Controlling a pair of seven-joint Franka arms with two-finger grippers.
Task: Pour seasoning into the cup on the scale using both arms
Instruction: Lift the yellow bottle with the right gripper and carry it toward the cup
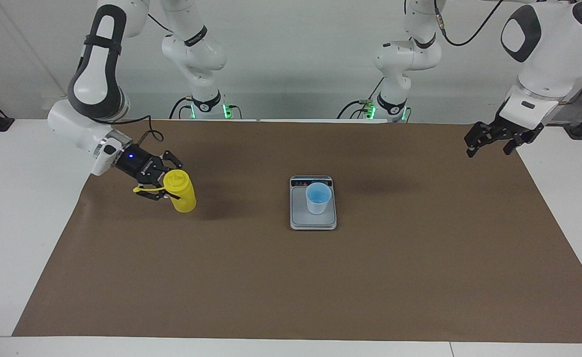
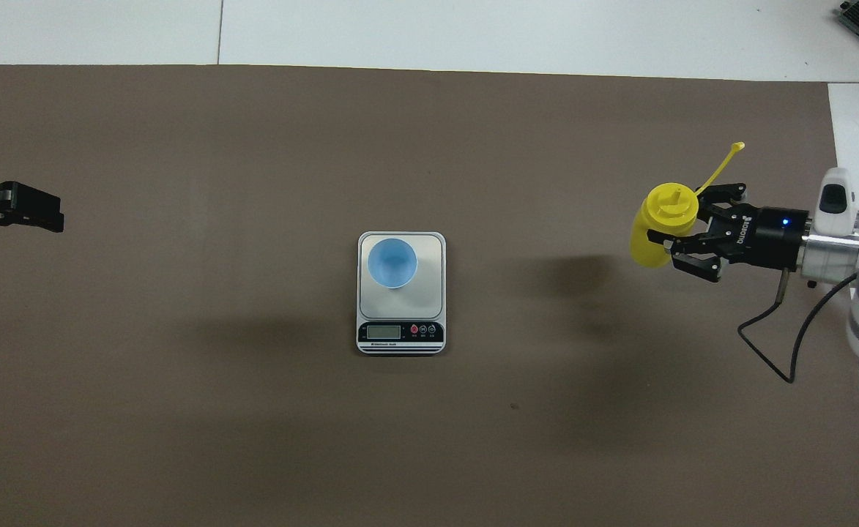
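The seasoning, a yellow squeeze bottle [image 1: 184, 198] [image 2: 652, 234], hangs nearly upright just over the brown mat at the right arm's end of the table. My right gripper [image 1: 171, 184] [image 2: 674, 225] comes in sideways and is shut on its upper part. The bottle's thin tethered cap [image 2: 727, 161] sticks out past the gripper. The light-blue cup [image 1: 317, 197] [image 2: 392, 262] stands on the silver scale [image 1: 313, 221] [image 2: 429, 293] at the middle of the table. Over the mat's edge at the left arm's end, my left gripper [image 1: 489, 148] [image 2: 34, 211] waits open and holds nothing.
A brown mat [image 1: 320, 287] [image 2: 253, 439] covers most of the white table [image 1: 13, 208]. The scale's display strip [image 2: 400, 333] faces the robots. Bare mat lies between the bottle and the scale.
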